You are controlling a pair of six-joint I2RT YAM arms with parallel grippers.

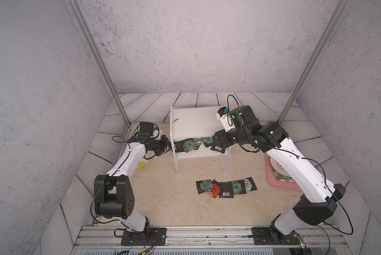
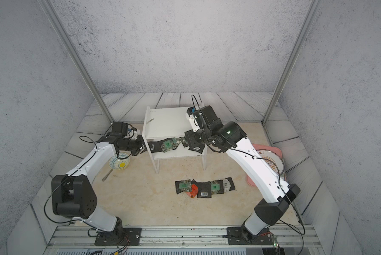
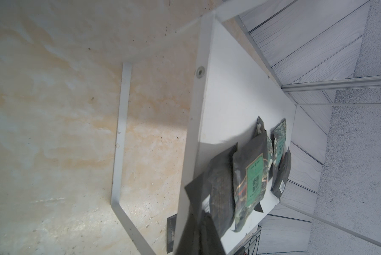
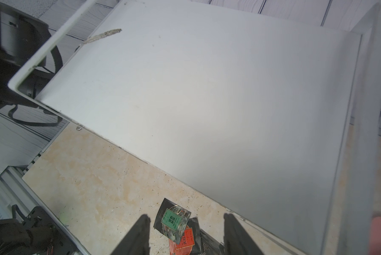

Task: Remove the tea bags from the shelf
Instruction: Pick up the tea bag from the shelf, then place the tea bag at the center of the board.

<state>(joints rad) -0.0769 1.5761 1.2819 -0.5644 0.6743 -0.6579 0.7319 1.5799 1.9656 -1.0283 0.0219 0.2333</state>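
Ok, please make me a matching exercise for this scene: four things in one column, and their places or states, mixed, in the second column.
Things:
1. red-orange tea bag
2. bowl
3. pink tray
4. left end effector

Places or states:
A. on the table, right of the shelf
B. shut on a black tea bag at the shelf's side
C. in the pile in front of the shelf
D. on the table, left of the shelf

Pairs: 1-C, 2-D, 3-A, 4-B
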